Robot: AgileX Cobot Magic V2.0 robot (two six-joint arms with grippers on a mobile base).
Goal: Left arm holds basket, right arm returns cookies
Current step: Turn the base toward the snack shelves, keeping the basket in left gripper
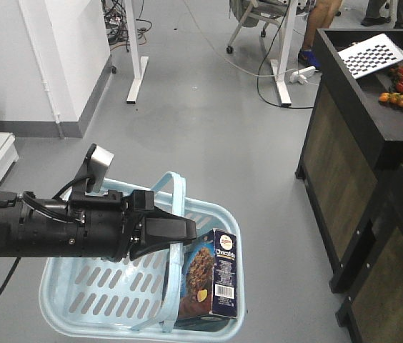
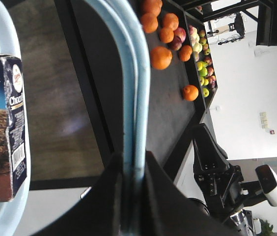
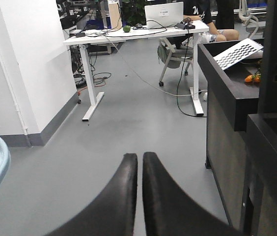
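Inside basket [image 1: 80, 286], cookies [image 1: 212, 275] partly behind handles [image 1: 178, 187] clamped by left gripper [image 1: 187, 232]; right gripper [image 3: 139, 157] closed, empty.

The basket [image 1: 44, 296] is open on top over its left and middle part, where only the slotted bottom shows. Its two hoop handles [image 1: 181, 196] cross the opening from far rim to near rim. They are pinched together by the left gripper [image 1: 187, 232], and the left arm [image 1: 44, 229] reaches in from the left across the rim (that side is barred). The cookies [image 1: 214, 275] stand on end right of the handles, filling the strip between them and the right rim. A dark produce stand [image 1: 344, 164] walls off the right, with a band of grey floor [image 1: 273, 236] between it and the basket. Ahead of the right gripper [image 3: 139, 156] the floor lies open as far as a white table [image 3: 133, 34].
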